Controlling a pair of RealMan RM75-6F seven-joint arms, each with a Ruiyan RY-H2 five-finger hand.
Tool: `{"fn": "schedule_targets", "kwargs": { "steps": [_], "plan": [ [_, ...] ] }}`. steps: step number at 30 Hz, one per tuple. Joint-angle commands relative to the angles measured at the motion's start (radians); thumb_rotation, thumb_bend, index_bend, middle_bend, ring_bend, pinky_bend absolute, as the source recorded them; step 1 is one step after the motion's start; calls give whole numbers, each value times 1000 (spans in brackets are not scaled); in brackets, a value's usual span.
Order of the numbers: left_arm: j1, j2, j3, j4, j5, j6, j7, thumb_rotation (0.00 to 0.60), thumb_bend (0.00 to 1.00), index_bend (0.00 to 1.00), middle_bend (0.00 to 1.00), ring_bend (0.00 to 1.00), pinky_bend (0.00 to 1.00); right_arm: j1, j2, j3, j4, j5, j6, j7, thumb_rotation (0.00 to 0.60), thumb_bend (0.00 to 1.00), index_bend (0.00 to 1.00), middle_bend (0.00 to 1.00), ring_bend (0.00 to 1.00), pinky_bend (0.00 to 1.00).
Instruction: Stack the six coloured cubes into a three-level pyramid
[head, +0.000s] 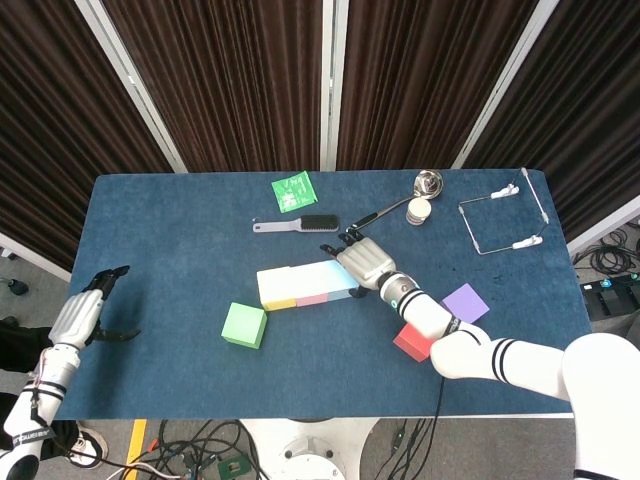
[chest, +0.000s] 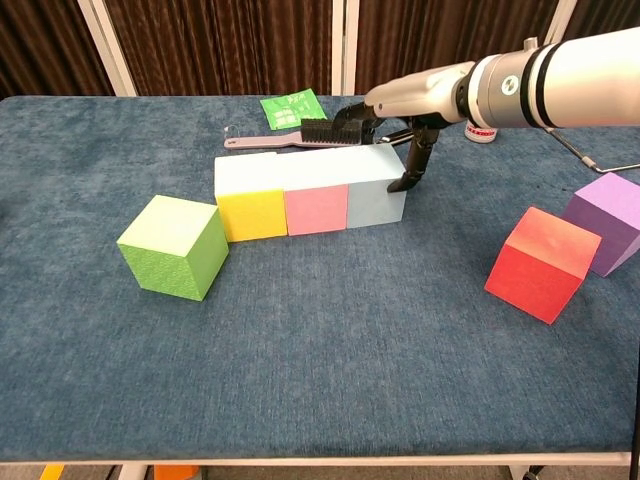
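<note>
presently three cubes stand in a touching row on the blue surface (chest: 320, 360): yellow cube (chest: 250, 197) at the left, pink cube (chest: 315, 195) in the middle, blue cube (chest: 374, 187) at the right. their tops read as one pale strip in the head view, so the seams there are hard to make out. the right robot hand (chest: 400, 140) sits at the blue cube's right end, one dark finger (chest: 413, 170) hanging down against its side, the others curled over the back edge; it grips nothing, and how far the hidden fingers are curled cannot be told. the green cube (chest: 172, 246) lies apart, front left of the row, turned at an angle. the red cube (chest: 541, 263) stands flat, turned at an angle, just beside the purple cube (chest: 605, 221), which is cut off by the chest view's right edge; in the head view the right arm partly covers the red cube. the left robot hand (head: 93, 308) hovers above the surface's left edge, fingers apart, holding nothing. behind the row lie a brush (chest: 300, 134), partly hidden by the hand, and a green packet (chest: 288, 107).
</note>
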Motion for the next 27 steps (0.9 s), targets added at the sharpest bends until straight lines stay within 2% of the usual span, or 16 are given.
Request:
{"fn": "schedule_targets", "kwargs": {
  "steps": [1,5,13,16,23,27],
  "plan": [
    [1,0,0,1,1,0,-1,600,85,75,93,0,183,0,6,4,-3,-4,-13,18,600,117,0,99,0,0],
    [1,1,-1,-1,1,0,-3,600,86,75,93,0,183,-1,10,8,-2,-17,-22,39,600,80,0,23,0,0],
    [13,-1,-9,-10,14,36,-8,600,86,75,98,0,183,-19,31,26,-19,-55,2,83,600,53,0,0,0,0],
    [19,1,-8,-19,39,64,-6,600,86,75,121,0,183,-37,70,43,-48,-67,32,106,600,53,0,0,0,0],
    [16,23,10,-93,121,101,40,600,88,75,154,0,184,-110,224,84,-146,-72,123,165,600,53,0,7,0,0],
    [-13,9,18,-128,163,84,101,600,88,75,156,0,183,-167,310,88,-200,-75,163,203,600,54,0,13,0,0]
  ]
}}
